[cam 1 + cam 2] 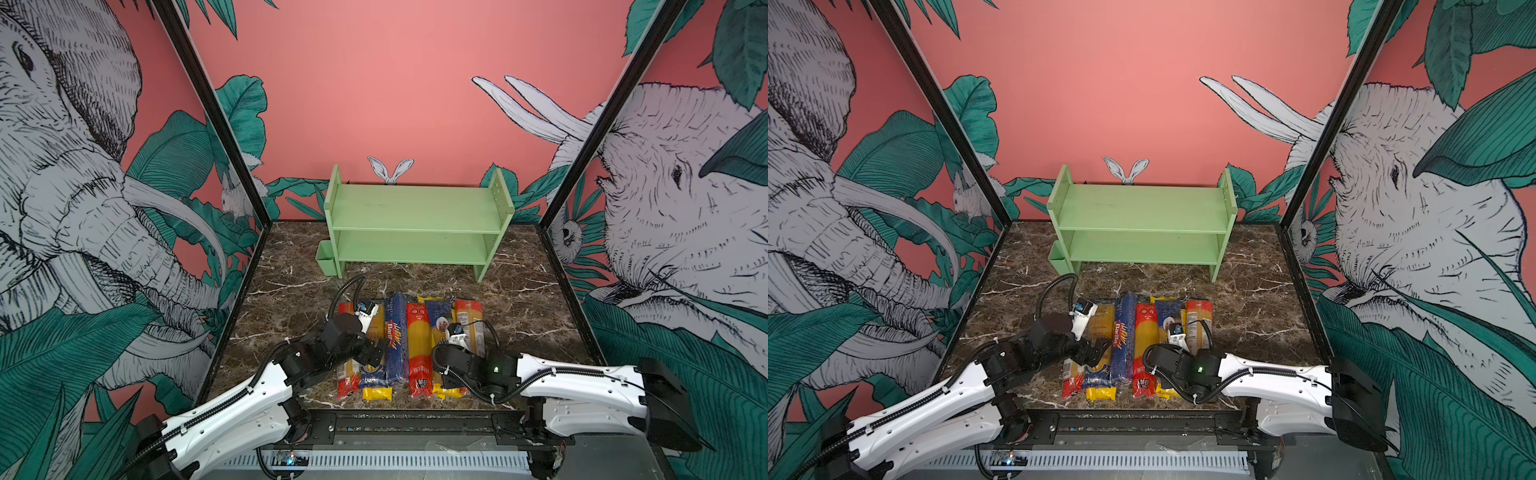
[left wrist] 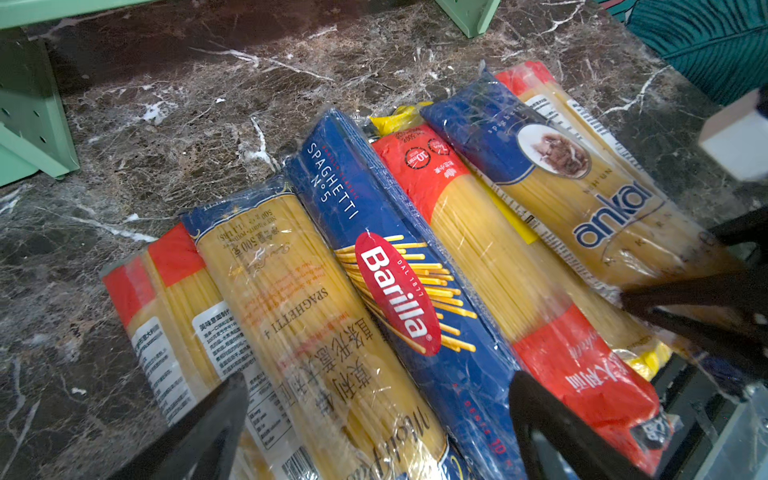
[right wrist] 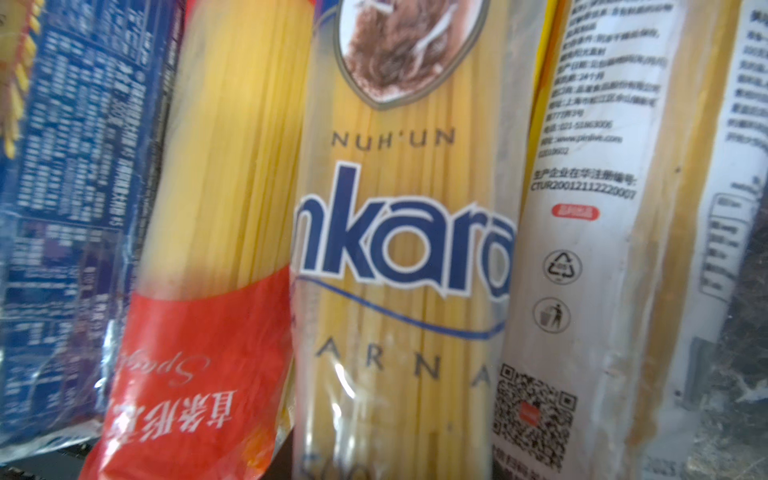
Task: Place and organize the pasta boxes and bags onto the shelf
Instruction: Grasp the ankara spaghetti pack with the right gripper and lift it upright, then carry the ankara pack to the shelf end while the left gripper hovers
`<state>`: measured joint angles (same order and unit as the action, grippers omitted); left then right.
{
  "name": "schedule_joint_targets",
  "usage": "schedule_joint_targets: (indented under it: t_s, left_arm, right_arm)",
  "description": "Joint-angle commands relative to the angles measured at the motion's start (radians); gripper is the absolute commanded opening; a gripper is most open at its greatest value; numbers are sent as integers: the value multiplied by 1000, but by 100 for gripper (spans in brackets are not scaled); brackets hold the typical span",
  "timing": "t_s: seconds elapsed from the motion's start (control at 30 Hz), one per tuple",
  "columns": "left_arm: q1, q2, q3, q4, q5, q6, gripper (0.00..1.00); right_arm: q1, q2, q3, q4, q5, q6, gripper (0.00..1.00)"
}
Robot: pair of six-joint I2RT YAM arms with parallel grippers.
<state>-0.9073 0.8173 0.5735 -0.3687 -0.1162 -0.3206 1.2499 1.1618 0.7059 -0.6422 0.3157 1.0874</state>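
Observation:
Several long spaghetti packs lie side by side on the marble floor in front of the pale green shelf (image 1: pixel 415 208) (image 1: pixel 1142 208), both of whose tiers are bare. My left gripper (image 2: pixel 380 386) (image 1: pixel 376 353) hangs open just above the row. Its fingers straddle a yellow blue-ended pack (image 2: pixel 316 332) and the dark blue Barilla pack (image 2: pixel 395 270) (image 1: pixel 395 336). My right gripper (image 3: pixel 390 465) is down at the near end of the Ankara pack (image 3: pixel 407 249) (image 1: pixel 440 320) (image 2: pixel 582 199), shut on it. Its black fingers (image 2: pixel 685 299) show against that pack in the left wrist view.
A small green cup (image 1: pixel 325 257) hangs on the shelf's left side. Red-ended packs (image 1: pixel 419 349) (image 1: pixel 347 365) lie between and beside the others. Patterned walls with black posts close in left and right, and a black rail (image 1: pixel 415 419) runs along the front edge.

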Motion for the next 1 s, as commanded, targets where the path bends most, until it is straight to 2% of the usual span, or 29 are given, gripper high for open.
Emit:
schedule_joint_targets:
  t_s: [0.0,0.23,0.53,0.97]
  left_arm:
    - [-2,5,33,-10,-17,3,98]
    - [-2,2,39,-12,-24,12,98]
    - [-2,14,67,-19,-27,25,98]
    - [-2,56,130,-21,-45,64,99]
  right_arm:
    - [1,-37,69,25,31,-8,21]
    - [-4,-92,119,2,36,-51,19]
    - [-13,-188,233,-118,95,-130,18]
    - [-76,-248,524,-255,179,-347,17]
